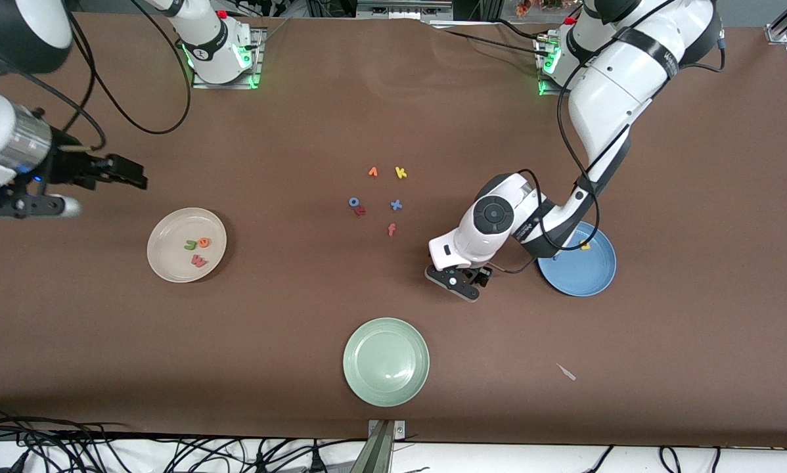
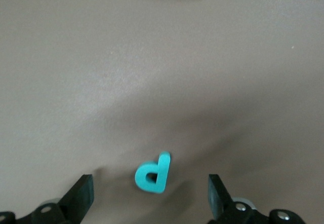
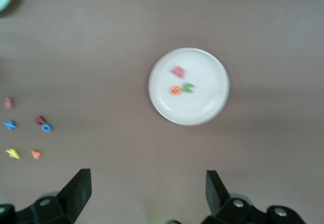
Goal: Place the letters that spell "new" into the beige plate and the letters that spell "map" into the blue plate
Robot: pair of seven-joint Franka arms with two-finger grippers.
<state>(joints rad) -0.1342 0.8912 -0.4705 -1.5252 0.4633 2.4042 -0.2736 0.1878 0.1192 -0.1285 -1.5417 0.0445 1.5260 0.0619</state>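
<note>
In the front view the left arm covers the ten o'clock part of the blue plate (image 1: 581, 276), so you can count only one letter in it: the yellow a (image 1: 585, 246) just above its middle. Whether the blue m lies under the arm cannot be told. The teal p (image 2: 152, 174) shows only in the left wrist view, lying flat on the brown cloth between the spread, empty fingers of the left gripper (image 2: 150, 183), which is low over the table at nine o'clock from the blue plate.

There are three round, shallow, glossy plates. The beige plate (image 1: 170, 226) holds three foam letters: the green n (image 1: 190, 245), the orange e (image 1: 203, 242) and the pinkish-red w (image 1: 199, 261). The pale green plate (image 1: 385, 387) sits at six o'clock of the table.

Six loose letters lie at twelve o'clock from it: an orange one (image 1: 372, 172), the yellow k (image 1: 401, 173), the blue o (image 1: 353, 202) touching a small red one (image 1: 360, 211), the blue x (image 1: 396, 205) and the orange-red f (image 1: 391, 229).

The right gripper (image 1: 134, 177) moves with its jaws apart and nothing in them, over the table at ten o'clock from the beige plate.
</note>
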